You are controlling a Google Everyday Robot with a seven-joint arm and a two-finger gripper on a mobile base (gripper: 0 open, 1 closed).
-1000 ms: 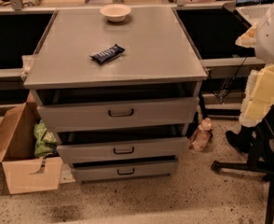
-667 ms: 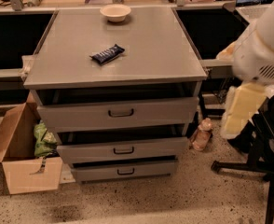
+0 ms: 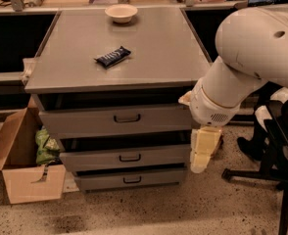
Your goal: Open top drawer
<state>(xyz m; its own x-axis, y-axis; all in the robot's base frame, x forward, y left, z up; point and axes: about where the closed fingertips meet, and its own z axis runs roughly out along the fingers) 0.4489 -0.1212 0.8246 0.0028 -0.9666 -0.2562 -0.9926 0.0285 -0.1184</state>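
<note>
Approach to the wide grey metal top drawer (image 3: 80, 122), handle not yet reached.

Left of that drawer and lower, an open brown cardboard box (image 3: 31, 185) sits on the floor. The drawer's front faces you, its long axis runs left to right, and its small dark loop handle (image 3: 127, 118) sits at centre. Just off the drawer's lower right corner, the pale yellow gripper (image 3: 203, 151) hangs pointing down; whether it is wide or closed you cannot tell. Next, probably, carry it left to the handle, then pull straight outward.

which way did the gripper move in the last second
Yes: the gripper went left and down, now at the cabinet's right edge, just below the top drawer.
</note>
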